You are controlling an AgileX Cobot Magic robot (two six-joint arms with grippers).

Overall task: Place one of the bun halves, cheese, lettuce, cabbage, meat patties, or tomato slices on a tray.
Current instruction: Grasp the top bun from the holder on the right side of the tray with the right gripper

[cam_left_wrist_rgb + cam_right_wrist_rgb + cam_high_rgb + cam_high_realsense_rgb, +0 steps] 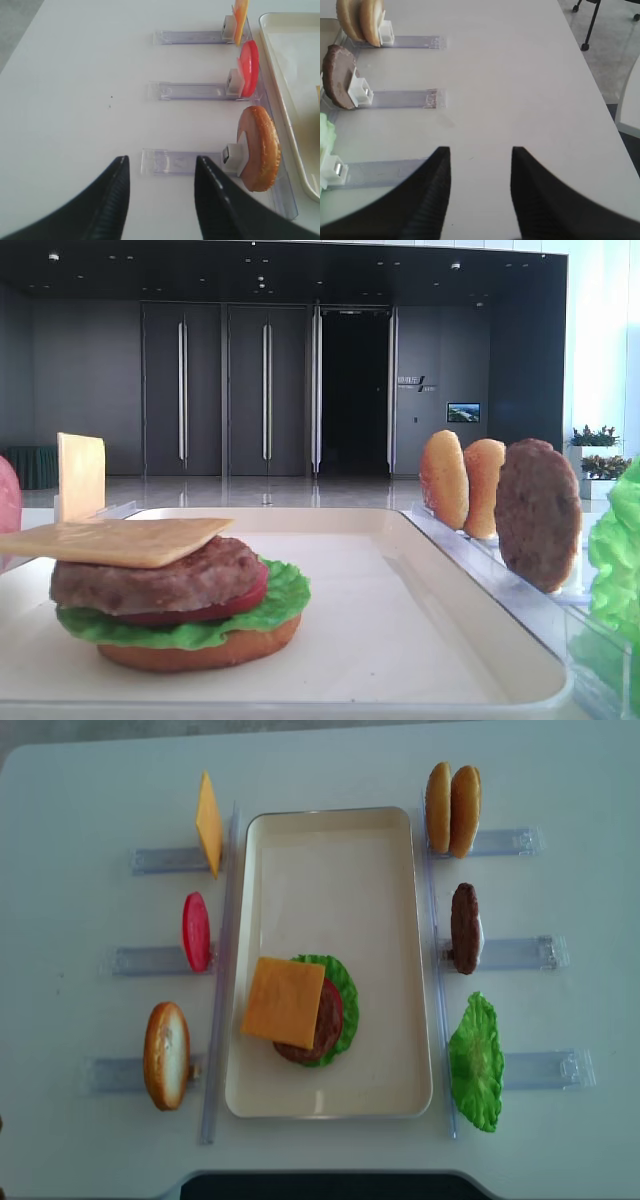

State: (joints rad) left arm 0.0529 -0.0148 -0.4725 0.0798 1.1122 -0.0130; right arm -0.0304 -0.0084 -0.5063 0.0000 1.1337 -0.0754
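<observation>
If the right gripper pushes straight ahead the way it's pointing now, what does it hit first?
Probably nothing: in the right wrist view the right gripper, jaws open and empty, faces bare table. The clear rack and its meat patty sit off to its left, though depth is hard to judge.

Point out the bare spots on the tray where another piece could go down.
The tray is bare across its whole far half, from the stacked burger up to the far rim. A narrow bare strip runs along the near rim, and another between burger and right rim. The near-left part is crowded, the cheese reaching close to the left rim.
</observation>
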